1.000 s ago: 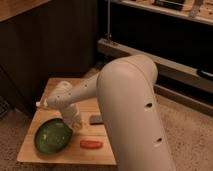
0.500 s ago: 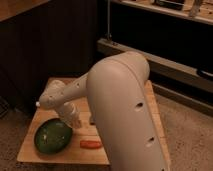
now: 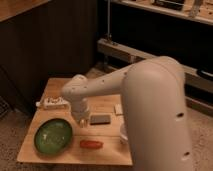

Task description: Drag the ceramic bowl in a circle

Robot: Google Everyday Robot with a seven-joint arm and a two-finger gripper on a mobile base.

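Observation:
The ceramic bowl is green and round and sits on the front left of the small wooden table. My gripper hangs from the white wrist, pointing down just right of the bowl's far right rim, well above the tabletop. It does not touch the bowl. My big white arm fills the right side of the view and hides the table's right part.
A red oblong item lies right of the bowl near the front edge. A grey flat block lies right of the gripper. A white object lies at the table's left. Dark shelving stands behind.
The wrist and gripper have shifted a little to the right, and the big arm link has swung right. The bowl has stayed in the same place.

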